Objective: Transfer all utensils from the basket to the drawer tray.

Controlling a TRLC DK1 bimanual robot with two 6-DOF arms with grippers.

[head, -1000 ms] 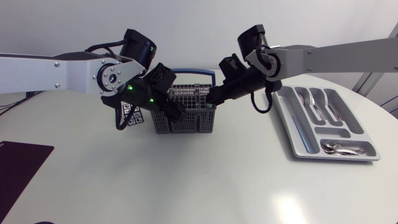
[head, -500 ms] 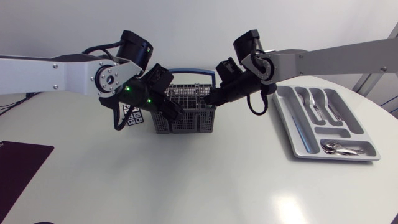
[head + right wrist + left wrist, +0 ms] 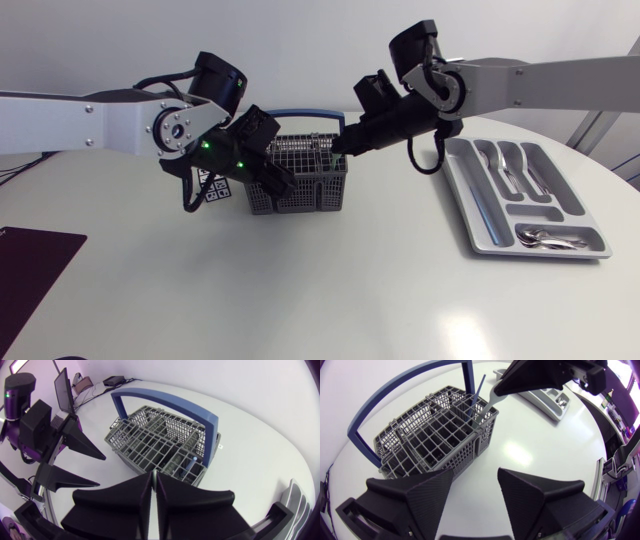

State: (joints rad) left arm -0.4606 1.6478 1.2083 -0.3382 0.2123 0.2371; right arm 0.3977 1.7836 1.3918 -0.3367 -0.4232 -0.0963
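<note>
Our right jaws clamp a white utensil (image 3: 487, 404) at basket's (image 3: 310, 195) 2 o'clock corner; left jaws open, at 9. Tag (image 3: 213, 188) txt unreadable.

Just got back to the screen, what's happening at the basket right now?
The right gripper is shut on a pale utensil at the corner of the grey basket, its lower end at the rim. The left gripper is open beside the basket, holding nothing. A blue-handled utensil stands in the basket; the drawer tray already holds cutlery.
</note>
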